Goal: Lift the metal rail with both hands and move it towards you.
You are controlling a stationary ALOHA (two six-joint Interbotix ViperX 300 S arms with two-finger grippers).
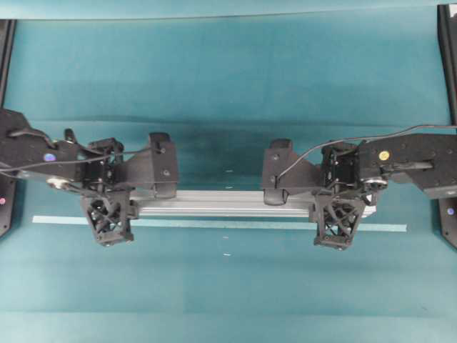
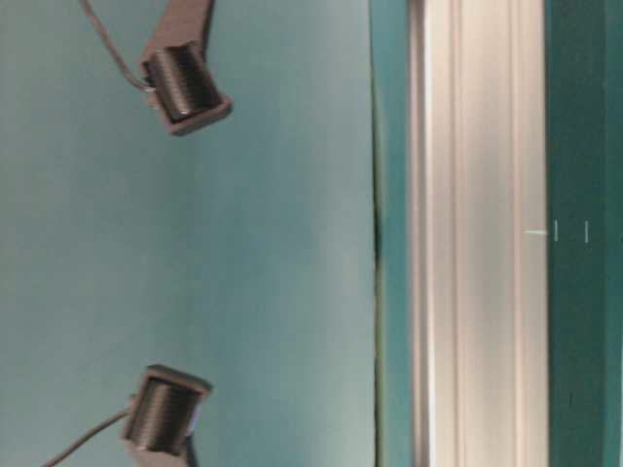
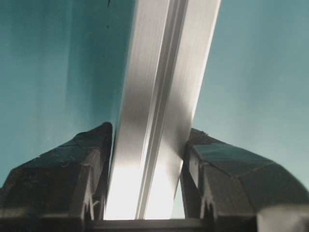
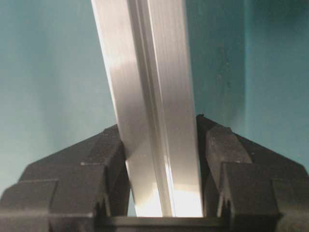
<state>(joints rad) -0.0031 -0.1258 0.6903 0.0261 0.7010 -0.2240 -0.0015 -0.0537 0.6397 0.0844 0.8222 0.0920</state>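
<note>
The metal rail (image 1: 221, 203) is a long silver grooved bar held left to right over the middle of the teal table (image 1: 228, 86). My left gripper (image 1: 111, 206) is shut on its left end and my right gripper (image 1: 341, 206) is shut on its right end. In the left wrist view the rail (image 3: 164, 72) runs up between the black fingers (image 3: 91, 164) of the left gripper (image 3: 150, 129), which press on both its sides. In the right wrist view the right gripper (image 4: 158, 124) clamps the rail (image 4: 145, 63) the same way. The table-level view shows the rail (image 2: 477, 233) as a pale upright band. Whether it touches the table I cannot tell.
A thin pale-green tape strip (image 1: 214, 224) lies on the table just in front of the rail, longer than it at both ends. Black frame posts (image 1: 6, 43) (image 1: 450, 50) stand at the left and right edges. Small white marks (image 1: 227, 254) dot the table nearer me.
</note>
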